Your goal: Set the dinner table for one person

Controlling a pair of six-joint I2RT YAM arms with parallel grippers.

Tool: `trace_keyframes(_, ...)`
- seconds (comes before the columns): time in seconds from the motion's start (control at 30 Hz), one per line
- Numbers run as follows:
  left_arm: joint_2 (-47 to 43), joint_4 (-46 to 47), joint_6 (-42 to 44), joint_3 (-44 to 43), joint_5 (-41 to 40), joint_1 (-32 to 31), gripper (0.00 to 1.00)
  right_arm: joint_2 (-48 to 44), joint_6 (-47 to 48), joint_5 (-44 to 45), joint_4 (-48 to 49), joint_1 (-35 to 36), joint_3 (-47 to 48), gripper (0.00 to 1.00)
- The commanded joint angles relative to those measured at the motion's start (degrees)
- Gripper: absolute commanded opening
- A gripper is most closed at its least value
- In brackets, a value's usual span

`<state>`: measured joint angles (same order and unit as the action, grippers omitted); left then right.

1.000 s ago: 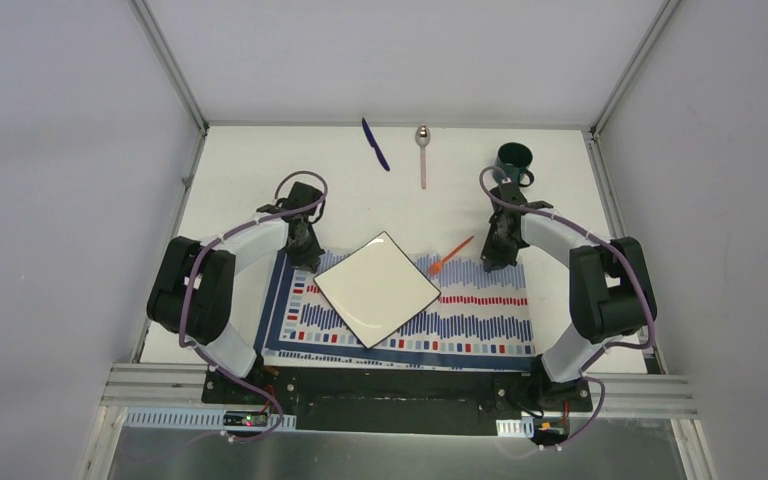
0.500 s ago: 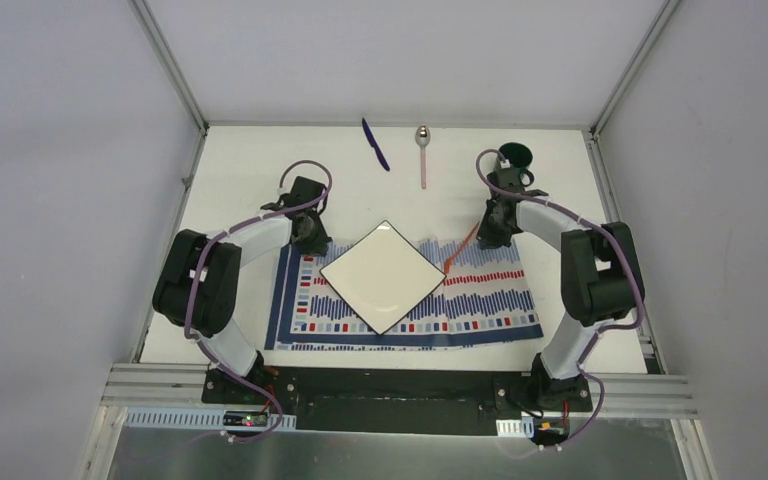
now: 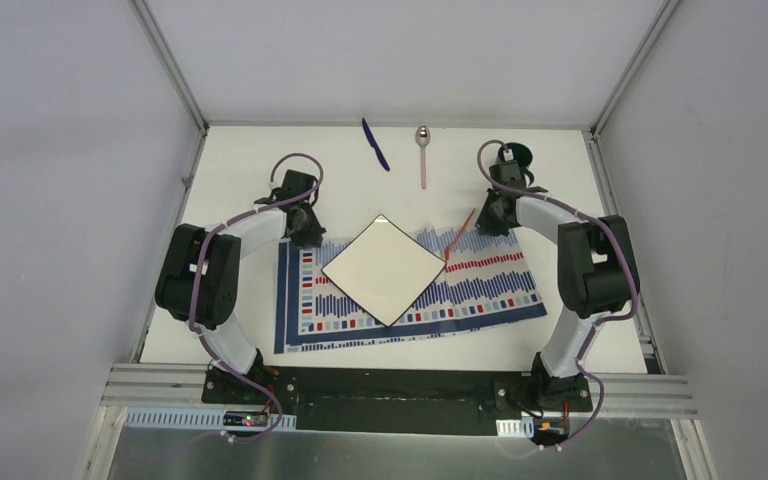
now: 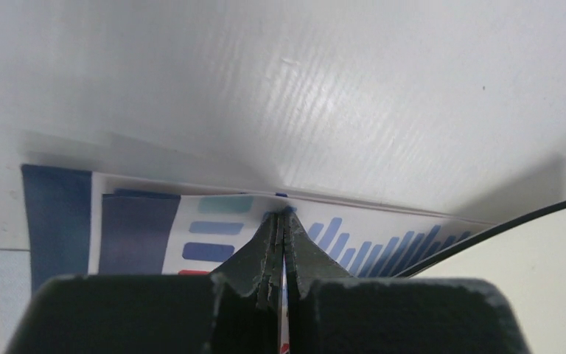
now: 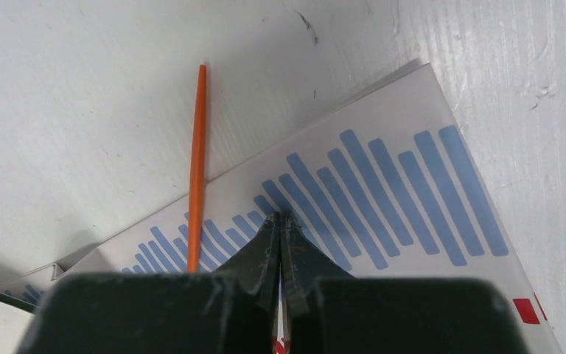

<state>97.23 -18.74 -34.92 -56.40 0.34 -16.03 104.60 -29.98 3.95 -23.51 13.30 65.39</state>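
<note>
On the white dinner table (image 3: 240, 170) lies the striped placemat (image 3: 480, 290), slightly skewed, carrying a square white plate (image 3: 382, 270). My left gripper (image 3: 307, 235) is shut on the mat's far left edge; in the left wrist view the mat (image 4: 214, 221) is pressed under the closed jaws of the gripper (image 4: 284, 217), with the plate (image 4: 530, 265) at the right. My right gripper (image 3: 490, 225) is shut on the mat's far right edge (image 5: 413, 192), its tips (image 5: 281, 219) pressed together. An orange fork (image 3: 459, 232) lies half on the mat, beside the right fingers (image 5: 197, 162).
A blue knife (image 3: 375, 144) and a metal spoon with a pink handle (image 3: 423, 150) lie near the far edge. A dark green mug (image 3: 515, 155) stands at the far right, partly hidden behind my right wrist. Aluminium frame rails border the table.
Both grippers have pulled the placemat, with the plate on it, away from the near edge toward the far side. The mat has turned slightly, and my right wrist now covers part of the mug.
</note>
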Motion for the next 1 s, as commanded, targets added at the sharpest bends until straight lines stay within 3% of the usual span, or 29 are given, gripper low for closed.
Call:
trace_keyframes(0.0,1.5,1.4,2.1,-2.6,-2.4,2.1,0.0,4.0,-0.6,3.0,5.2,-1.2,1.0,0.0)
trace_keyframes(0.6,6.4,1.5,3.8,-9.3,-2.1,3.5,0.0,5.5,-1.2,2.8,6.6,-1.5,3.2,0.0)
trace_keyframes(0.63,5.7,1.7,4.0,-9.3,-2.0,3.5,0.0,4.7,-0.9,2.8,6.7,-1.5,2.7,0.02)
trace_keyframes(0.77,-0.1,2.0,6.4,-9.5,-2.6,3.5,0.0,0.4,0.4,4.7,6.9,-0.8,1.2,0.28)
trace_keyframes(0.97,-5.7,-4.8,10.9,-15.4,-6.3,3.5,0.06,-4.9,1.8,7.0,4.5,0.0,1.0,0.4)
